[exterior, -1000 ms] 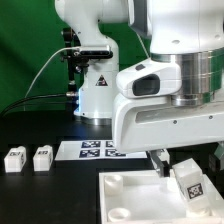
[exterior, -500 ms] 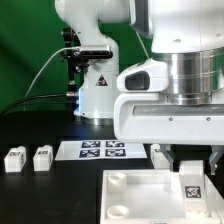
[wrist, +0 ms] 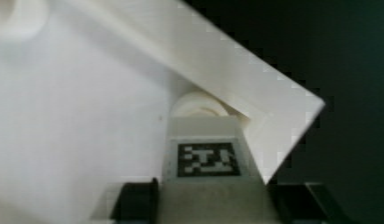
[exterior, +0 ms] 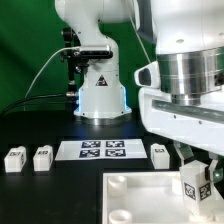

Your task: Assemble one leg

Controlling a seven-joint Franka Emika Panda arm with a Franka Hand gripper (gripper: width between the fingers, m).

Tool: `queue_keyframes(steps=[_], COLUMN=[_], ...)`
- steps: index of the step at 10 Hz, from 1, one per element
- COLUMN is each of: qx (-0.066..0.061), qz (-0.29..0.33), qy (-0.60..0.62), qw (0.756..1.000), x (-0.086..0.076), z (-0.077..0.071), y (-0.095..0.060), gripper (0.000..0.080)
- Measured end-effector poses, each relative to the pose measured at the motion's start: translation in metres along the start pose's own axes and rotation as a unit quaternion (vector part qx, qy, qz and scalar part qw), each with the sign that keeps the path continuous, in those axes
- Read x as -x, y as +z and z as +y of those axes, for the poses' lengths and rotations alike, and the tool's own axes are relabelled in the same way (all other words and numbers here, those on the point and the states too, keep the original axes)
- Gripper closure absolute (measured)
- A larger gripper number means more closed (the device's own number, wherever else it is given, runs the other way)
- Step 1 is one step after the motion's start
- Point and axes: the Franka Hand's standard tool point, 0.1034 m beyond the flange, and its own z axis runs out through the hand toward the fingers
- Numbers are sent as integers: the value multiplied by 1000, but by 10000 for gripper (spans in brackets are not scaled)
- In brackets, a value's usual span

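Note:
My gripper (exterior: pixel 197 186) is shut on a leg (exterior: pixel 194 185), a small white block with a black-and-white tag, and holds it upright over the right part of the broad white slab (exterior: pixel 135 198). In the wrist view the held leg (wrist: pixel 210 150) stands between my two dark fingers (wrist: pixel 141 198), its far end close to a round corner socket (wrist: pixel 207 104) of the slab (wrist: pixel 82 110). Three more legs lie on the black table: two at the exterior view's left (exterior: pixel 15 159) (exterior: pixel 41 158) and one (exterior: pixel 160 153) behind the slab.
The marker board (exterior: pixel 95 149) lies flat on the table behind the slab. The arm's white base (exterior: pixel 98 95) stands at the back with cables beside it. A green backdrop fills the rear.
My gripper has moved toward the exterior view's right and has closed on the leg. A third loose leg behind the slab has come into full view.

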Motion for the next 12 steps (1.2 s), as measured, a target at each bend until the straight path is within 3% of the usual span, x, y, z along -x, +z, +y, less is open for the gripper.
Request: queue_keyframes(steps=[3, 5, 6, 7, 8, 9, 12], qx=[-8, -8, -8, -8, -8, -8, -7], qz=[-3, -3, -3, -3, -3, -3, 2], qy=[108, 104, 103, 103, 95, 64, -120], qw=[994, 995, 995, 995, 995, 998, 993], x=[6, 6, 6, 7, 7, 7, -5], z=[-2, -2, -2, -2, -1, -1, 0], y=[3, 3, 3, 3, 3, 3, 1], gripper=[505, 505, 385, 385, 248, 180, 151])
